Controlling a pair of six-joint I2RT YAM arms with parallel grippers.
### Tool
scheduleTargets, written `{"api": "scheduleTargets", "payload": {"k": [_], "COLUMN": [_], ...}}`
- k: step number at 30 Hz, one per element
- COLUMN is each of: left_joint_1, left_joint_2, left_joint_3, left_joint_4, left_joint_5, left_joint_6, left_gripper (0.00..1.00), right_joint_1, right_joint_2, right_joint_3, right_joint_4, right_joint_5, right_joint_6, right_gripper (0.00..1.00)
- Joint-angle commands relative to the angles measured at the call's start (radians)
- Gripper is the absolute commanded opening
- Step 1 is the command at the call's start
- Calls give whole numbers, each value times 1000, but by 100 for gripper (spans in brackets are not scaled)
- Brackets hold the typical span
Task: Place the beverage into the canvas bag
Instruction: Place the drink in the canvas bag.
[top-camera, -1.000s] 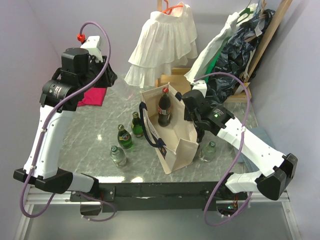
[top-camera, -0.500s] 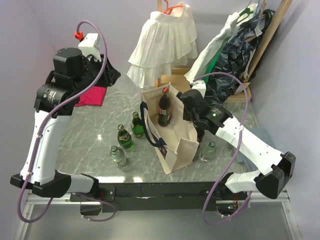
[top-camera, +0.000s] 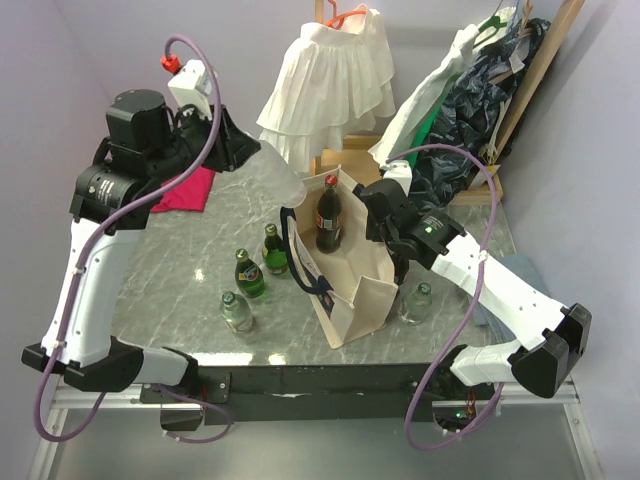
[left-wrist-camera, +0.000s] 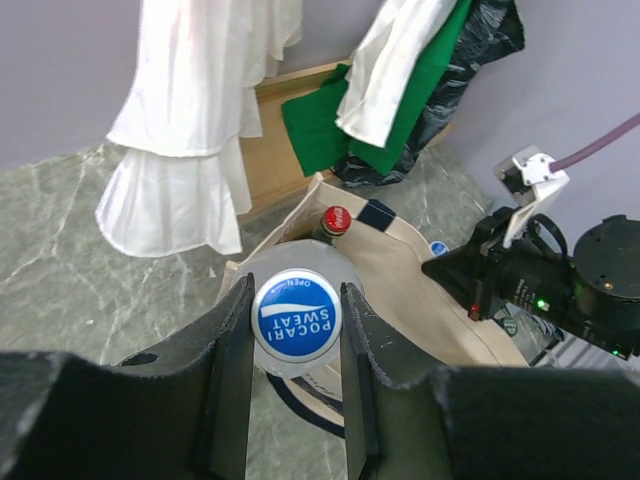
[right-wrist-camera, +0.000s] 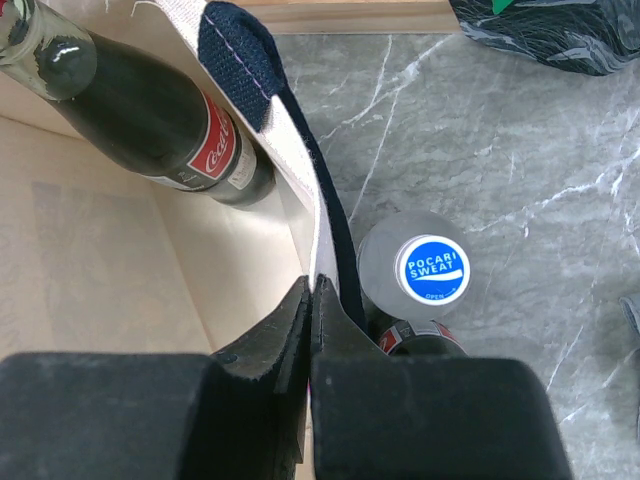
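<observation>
The cream canvas bag (top-camera: 350, 285) with navy handles stands open at mid-table, a cola bottle (top-camera: 328, 215) upright inside it. My left gripper (top-camera: 243, 152) is shut on the blue cap of a clear Pocari Sweat bottle (top-camera: 275, 175), held tilted in the air just left of and above the bag's far corner. In the left wrist view the cap (left-wrist-camera: 296, 316) sits between the fingers, over the bag (left-wrist-camera: 420, 290). My right gripper (top-camera: 383, 237) is shut on the bag's right rim (right-wrist-camera: 318, 250), beside the cola bottle (right-wrist-camera: 160, 120).
Two green bottles (top-camera: 275, 250) (top-camera: 248, 275) and a clear one (top-camera: 237, 312) stand left of the bag. Another Pocari bottle (right-wrist-camera: 432, 270) and a cola bottle (right-wrist-camera: 420, 335) stand right of it. A white ruffled garment (top-camera: 325, 90), a pink cloth (top-camera: 185, 190) and hanging clothes (top-camera: 470, 100) lie behind.
My left arm has swung right with the Pocari bottle, from over the pink cloth toward the bag's far left corner. The right arm and bag have stayed still.
</observation>
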Motion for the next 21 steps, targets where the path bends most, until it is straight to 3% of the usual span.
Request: {"api": "scheduleTargets", "payload": {"k": [1,12,21], "left_joint_1": [-47,-113,-130], "left_joint_2": [-2,44,53], "left_joint_3": [78,91,45], "left_joint_4": [218,203,218], "left_joint_5": [44,-62,-68], "left_joint_6": [-15,-2,8], "left_gripper": [1,1,1], "right_joint_1": [3,3,3], "right_joint_2": [-4,-17,-11], "right_joint_3": [2,-11,-3], "right_joint_4": [-13,4,5], "right_joint_5": [3,-9,-14], "right_joint_6": [-8,-1,5], "right_gripper": [0,0,0]}}
